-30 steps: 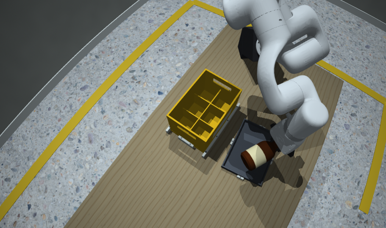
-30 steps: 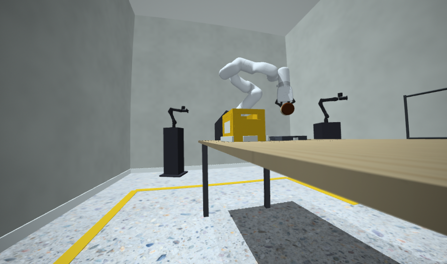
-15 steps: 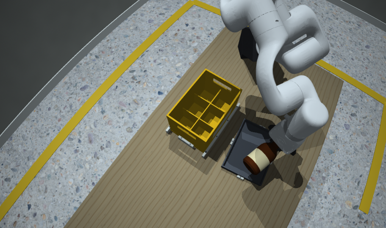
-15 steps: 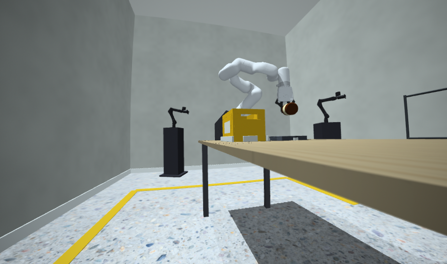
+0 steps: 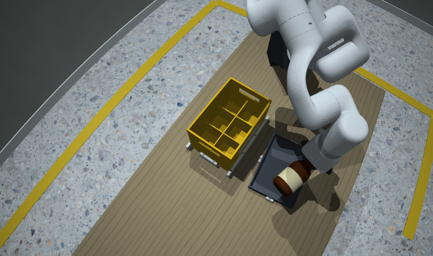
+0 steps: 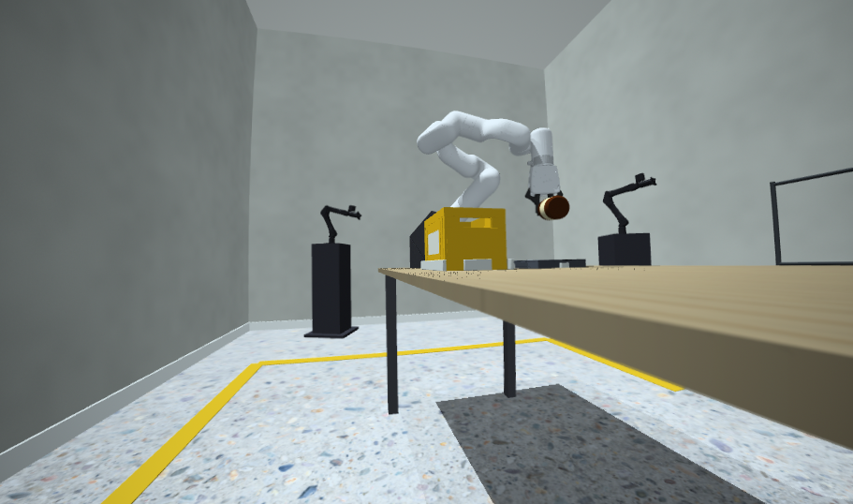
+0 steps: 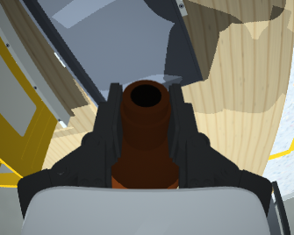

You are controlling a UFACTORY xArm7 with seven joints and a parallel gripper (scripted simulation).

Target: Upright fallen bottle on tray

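Note:
A brown bottle point(image 5: 292, 178) point(image 6: 554, 207) point(image 7: 146, 131) with a cream label is held in the air, lying nearly level, its base toward the exterior camera. My gripper point(image 7: 145, 99) is shut on its neck; the bottle's open mouth shows between the fingers in the wrist view. In the top view the arm's hand hides most of the fingers. The dark tray point(image 5: 265, 173) point(image 6: 522, 263) point(image 7: 118, 48) lies level on the table below the bottle, with a gap between them. The yellow crate point(image 5: 208, 149) point(image 6: 473, 244) point(image 7: 17, 145) stands level beside the tray.
The crate has several compartments, and no bottle shows in them. Pale metal brackets point(image 5: 209, 159) point(image 6: 477, 264) sit around the crate, and small ones point(image 5: 269, 199) by the tray. The wooden table point(image 5: 186, 216) point(image 6: 698, 294) carries both. Beyond it stand two small dark arms on pedestals point(image 6: 330, 288) point(image 6: 624, 249).

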